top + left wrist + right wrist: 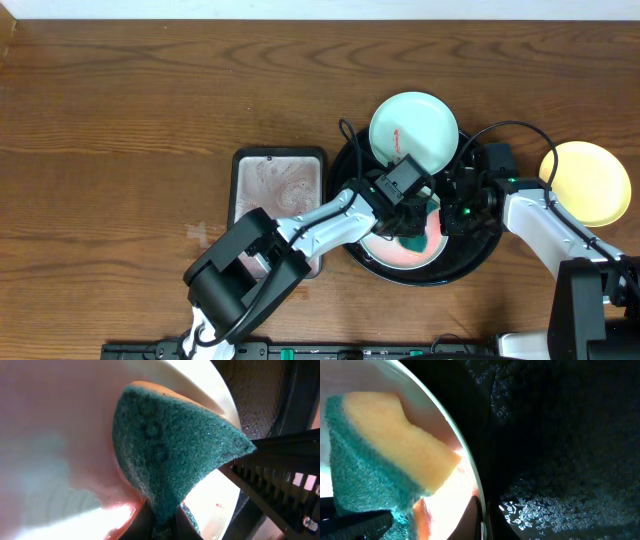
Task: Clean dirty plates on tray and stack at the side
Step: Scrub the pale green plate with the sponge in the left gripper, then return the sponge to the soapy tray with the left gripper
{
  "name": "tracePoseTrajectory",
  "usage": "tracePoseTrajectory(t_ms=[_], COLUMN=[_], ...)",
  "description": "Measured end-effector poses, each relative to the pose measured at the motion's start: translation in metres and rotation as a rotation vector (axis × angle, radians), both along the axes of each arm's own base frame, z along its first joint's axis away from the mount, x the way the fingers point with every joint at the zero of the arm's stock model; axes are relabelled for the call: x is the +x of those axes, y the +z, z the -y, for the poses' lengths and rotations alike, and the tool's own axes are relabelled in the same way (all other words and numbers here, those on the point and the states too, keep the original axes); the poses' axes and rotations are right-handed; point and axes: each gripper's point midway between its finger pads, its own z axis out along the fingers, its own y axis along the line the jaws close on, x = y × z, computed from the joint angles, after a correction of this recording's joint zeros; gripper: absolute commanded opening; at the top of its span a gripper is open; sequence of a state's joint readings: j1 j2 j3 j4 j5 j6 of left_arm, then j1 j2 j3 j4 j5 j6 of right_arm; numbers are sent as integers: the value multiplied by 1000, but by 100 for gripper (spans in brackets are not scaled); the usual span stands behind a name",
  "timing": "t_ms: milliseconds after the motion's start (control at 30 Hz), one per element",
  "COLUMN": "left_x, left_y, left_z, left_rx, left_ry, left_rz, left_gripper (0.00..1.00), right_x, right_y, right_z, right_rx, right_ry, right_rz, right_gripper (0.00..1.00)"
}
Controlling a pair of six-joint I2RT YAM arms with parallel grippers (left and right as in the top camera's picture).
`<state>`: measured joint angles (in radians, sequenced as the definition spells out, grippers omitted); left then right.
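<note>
The black tray (478, 256) holds a mint-white plate (392, 253) smeared pink-red. My left gripper (412, 222) is shut on a green-and-yellow sponge (417, 237) and presses it onto that plate. In the left wrist view the jaws (162, 522) pinch the sponge (170, 445) against the plate (50, 435). My right gripper (447, 208) is shut on that plate's right rim, and its fingers (482, 517) straddle the rim (465, 467) next to the sponge (385, 455). A second mint-white plate (413, 128) with a red streak lies on the tray's far rim. A pale yellow plate (586, 182) lies on the table at the right.
A small rectangular silver pan (278, 188) with pinkish water stands left of the tray, under the left arm. Black cables loop over the tray's far side (500, 130). The wet tray floor shows in the right wrist view (560, 435).
</note>
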<state>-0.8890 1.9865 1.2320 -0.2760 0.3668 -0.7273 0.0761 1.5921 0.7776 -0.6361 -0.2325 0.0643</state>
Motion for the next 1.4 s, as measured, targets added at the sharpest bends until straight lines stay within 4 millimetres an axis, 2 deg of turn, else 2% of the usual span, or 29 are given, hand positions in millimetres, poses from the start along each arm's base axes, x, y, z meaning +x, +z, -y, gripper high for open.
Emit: tracePoseTrajectory(t_ms=[133, 267, 500, 667, 867, 967, 1133, 1267, 1400], left_x=[-3, -3, 14, 21, 25, 26, 23, 15, 15], left_y=[-2, -4, -1, 6, 24, 43, 98, 141, 172], left_z=[-19, -51, -101, -108, -102, -105, -121, -154, -203], left_rx=[94, 271, 548, 629, 598, 568, 491, 467, 485], left_ry=[-3, 13, 64, 63, 64, 78, 118, 161, 231], left_rz=[-33, -31, 98, 130, 134, 145, 177, 191, 208], left_gripper=[8, 7, 8, 7, 7, 8, 7, 8, 8], right_x=[0, 0, -1, -3, 0, 1, 2, 3, 7], right_y=[0, 0, 0, 1, 1, 1, 0, 0, 1], right_z=[0, 0, -1, -5, -4, -3, -2, -2, -1], right_rx=[0, 0, 6, 28, 24, 19, 13, 12, 8], right_ry=[0, 0, 1, 4, -7, -8, -12, -12, -13], right_rz=[0, 0, -5, -12, -3, 1, 3, 9, 25], right_gripper=[1, 1, 1, 1, 1, 1, 1, 1, 1])
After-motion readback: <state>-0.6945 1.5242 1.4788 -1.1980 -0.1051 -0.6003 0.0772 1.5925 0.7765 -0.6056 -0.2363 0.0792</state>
